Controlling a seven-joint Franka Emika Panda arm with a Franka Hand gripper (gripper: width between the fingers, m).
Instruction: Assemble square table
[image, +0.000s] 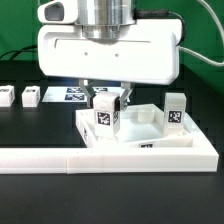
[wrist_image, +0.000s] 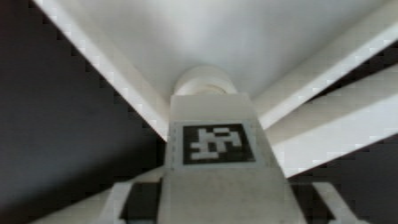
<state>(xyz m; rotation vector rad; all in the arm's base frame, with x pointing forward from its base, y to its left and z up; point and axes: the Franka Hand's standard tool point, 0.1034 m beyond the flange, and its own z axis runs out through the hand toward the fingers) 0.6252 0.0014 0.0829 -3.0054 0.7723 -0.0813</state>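
The white square tabletop (image: 150, 137) lies rim up against the border bar. My gripper (image: 106, 104) hangs over the tabletop's corner on the exterior view's left, shut on a white tagged leg (image: 105, 115) that stands upright there. In the wrist view the leg (wrist_image: 217, 140) runs down between my fingers (wrist_image: 128, 200) toward the tabletop's inner corner (wrist_image: 210, 45). A second leg (image: 175, 110) stands upright at the corner on the exterior view's right. Two more legs (image: 5, 97) (image: 31, 97) lie on the black table at the far left.
The long white L-shaped border bar (image: 60, 157) runs along the front and up the right side of the tabletop. The marker board (image: 72, 94) lies flat behind my gripper. Black and grey cables run along the back edge.
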